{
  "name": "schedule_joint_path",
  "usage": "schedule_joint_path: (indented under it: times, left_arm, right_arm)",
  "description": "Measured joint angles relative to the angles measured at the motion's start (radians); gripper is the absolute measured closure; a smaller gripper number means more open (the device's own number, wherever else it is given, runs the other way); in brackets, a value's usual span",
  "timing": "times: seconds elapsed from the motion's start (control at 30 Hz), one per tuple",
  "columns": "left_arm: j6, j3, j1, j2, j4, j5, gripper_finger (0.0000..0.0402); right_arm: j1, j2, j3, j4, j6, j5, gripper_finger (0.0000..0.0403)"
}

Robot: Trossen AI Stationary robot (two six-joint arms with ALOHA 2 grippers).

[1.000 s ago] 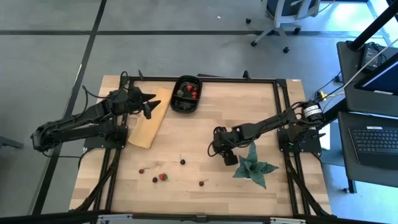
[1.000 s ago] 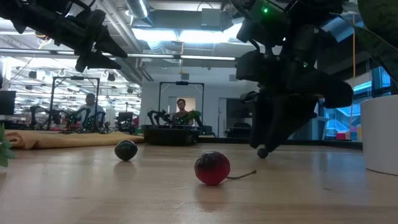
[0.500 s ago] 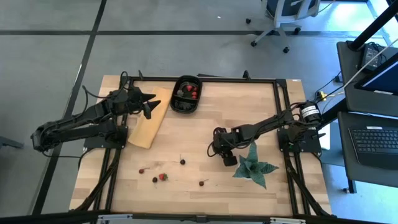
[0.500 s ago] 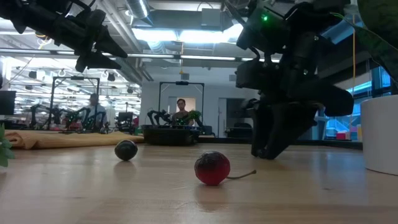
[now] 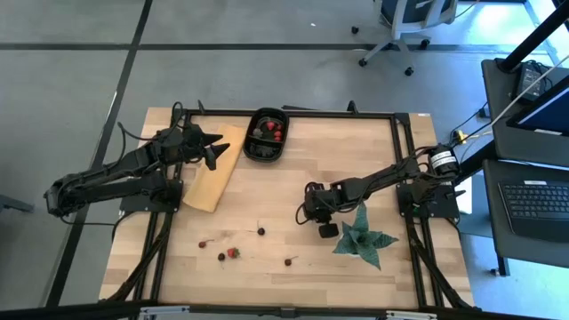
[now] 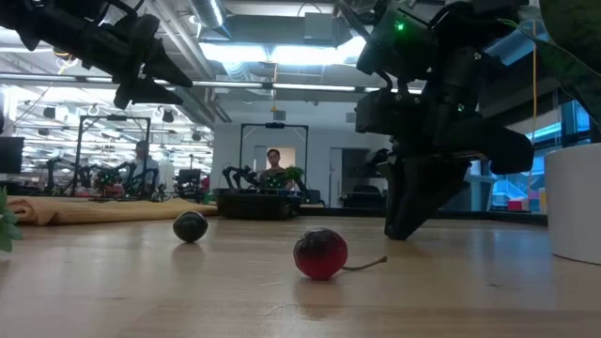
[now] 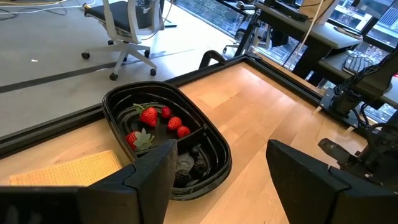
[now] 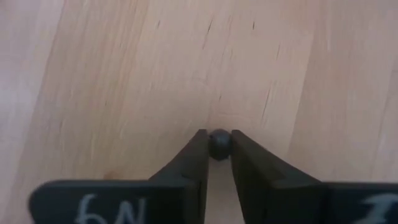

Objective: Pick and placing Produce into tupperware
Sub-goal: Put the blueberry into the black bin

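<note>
The tupperware, a black tub, stands at the table's far edge and holds red strawberries and dark berries. Loose produce lies near the front: a dark berry, a strawberry and a red cherry. My right gripper is at mid-table, right of centre, slanting down, shut on a tiny dark berry. My left gripper hangs open above the tan folded cloth, left of the tub, with nothing between its fingers. My right gripper pinches the tiny dark berry between the free ends of its two fingers. The fingers come from above, slanting down from the table's right. Their tips are down at the table top; whether the berry still rests on the wood, I cannot tell.
A green spiky plant in a white pot stands just right of my right gripper. More small fruit lies toward the near edge. A black frame runs around the table top.
My right gripper has shut its fingers on the tiny dark berry at the table top. My left arm has kept still.
</note>
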Motion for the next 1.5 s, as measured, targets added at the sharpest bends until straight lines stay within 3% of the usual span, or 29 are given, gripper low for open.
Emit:
schedule_joint_path:
  times: [0.23, 0.53, 0.83, 1.03, 1.27, 1.5]
  left_arm:
    - [0.0, 0.0, 0.0, 0.0, 0.0, 0.0, 0.0162]
    - [0.0, 0.0, 0.0, 0.0, 0.0, 0.0, 0.0162]
    - [0.0, 0.0, 0.0, 0.0, 0.0, 0.0, 0.0162]
    - [0.0, 0.0, 0.0, 0.0, 0.0, 0.0, 0.0162]
    - [0.0, 0.0, 0.0, 0.0, 0.0, 0.0, 0.0162]
    - [0.0, 0.0, 0.0, 0.0, 0.0, 0.0, 0.0162]
  right_arm:
    - [-0.028, 0.007, 0.067, -0.073, -0.001, -0.012, 0.0354]
    - [-0.162, 0.009, 0.31, -0.284, -0.039, 0.043, 0.0354]
    - [-0.321, 0.006, 0.575, -0.253, -0.032, 0.046, 0.0354]
    - [-0.382, 0.014, 0.643, -0.082, -0.029, 0.049, 0.0354]
    - [-0.404, 0.144, 0.789, -0.073, -0.006, 0.044, 0.0354]
    - [-0.427, 0.332, 1.017, -0.292, 0.024, 0.042, 0.0354]
